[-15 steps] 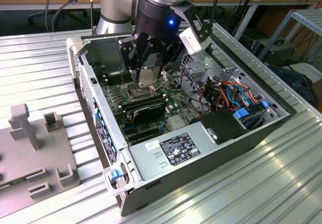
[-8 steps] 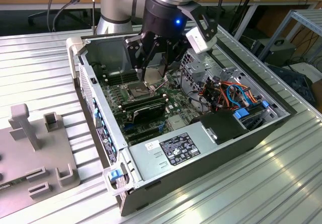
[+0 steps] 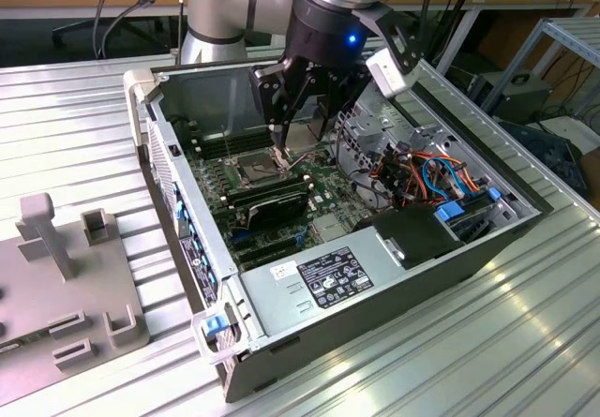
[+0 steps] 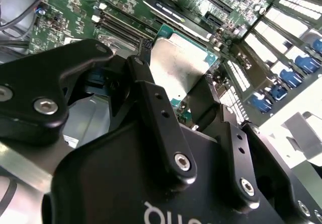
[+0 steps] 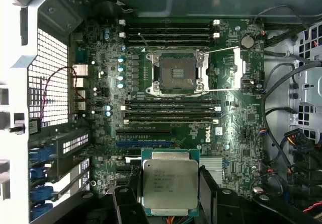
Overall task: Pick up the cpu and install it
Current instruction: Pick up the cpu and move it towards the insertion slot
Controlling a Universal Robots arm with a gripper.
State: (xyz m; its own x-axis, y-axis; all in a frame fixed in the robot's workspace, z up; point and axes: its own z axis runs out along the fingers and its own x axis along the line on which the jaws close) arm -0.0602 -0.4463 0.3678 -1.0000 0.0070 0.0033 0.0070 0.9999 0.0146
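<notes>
gripper point(image 5: 171, 193) clamped on cpu point(image 5: 170, 183), both edges | above motherboard, apart from open socket point(image 5: 177, 74) | memory sticks point(image 5: 171, 110) flank socket | cables point(image 3: 422, 169) beside

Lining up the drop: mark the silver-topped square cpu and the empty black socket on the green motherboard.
silver-topped square cpu point(image 5: 170, 186), first wrist view, middle of metal top.
empty black socket point(image 5: 177, 74), first wrist view, centre of its recess.

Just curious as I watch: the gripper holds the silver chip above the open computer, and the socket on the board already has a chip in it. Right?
Not quite. The gripper does hold the cpu above the open computer case, but the socket on the board is empty, with no chip in it, as the first wrist view shows.
</notes>
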